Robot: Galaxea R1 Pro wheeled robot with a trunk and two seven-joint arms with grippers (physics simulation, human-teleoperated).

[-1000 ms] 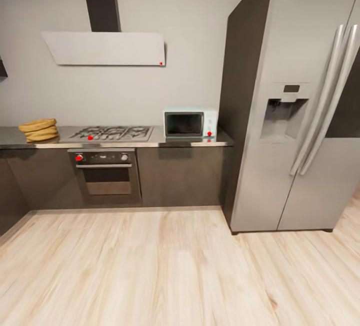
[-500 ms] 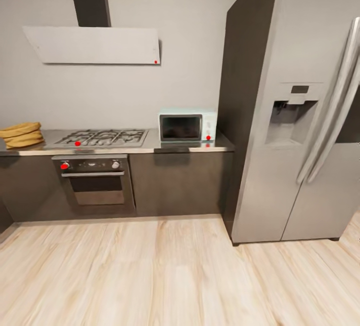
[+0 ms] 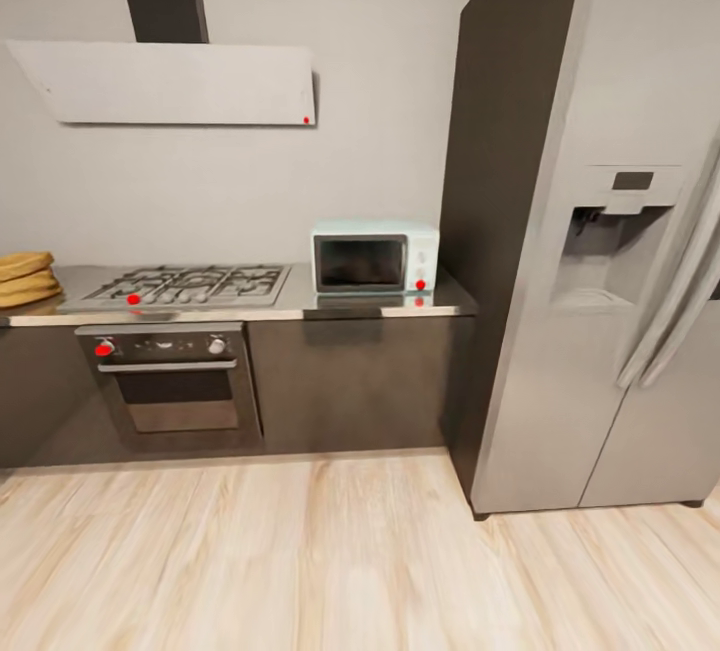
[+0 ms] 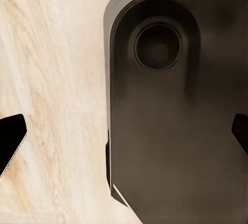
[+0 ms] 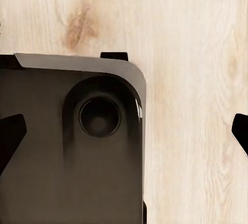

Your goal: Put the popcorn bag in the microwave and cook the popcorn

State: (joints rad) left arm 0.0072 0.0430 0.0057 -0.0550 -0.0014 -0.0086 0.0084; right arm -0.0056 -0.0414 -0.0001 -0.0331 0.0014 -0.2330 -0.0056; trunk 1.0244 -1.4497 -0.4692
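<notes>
No readable text, label, brand or number anywhere. Microwave (image 3: 374, 258) front was blank apart from red dot by knobs. Fridge (image 3: 610, 231) dispenser panel showed dark display, nothing legible. Oven (image 3: 172, 376) knobs and hood (image 3: 170, 83) carried red dots only, no lettering.

The countertop (image 3: 340, 305) looked like smooth grey steel with a soft sheen, above dark glossy cabinet fronts (image 3: 355, 381). The microwave (image 3: 374, 258) had a pale mint, plastic-looking shell and a dark glass door. The fridge (image 3: 600, 231) showed brushed, satin metal. The floor (image 3: 300, 551) was light wood with visible grain, matt. In both wrist views the robot base (image 4: 175, 110) appeared as dark, smooth, slightly glossy plastic.
</notes>
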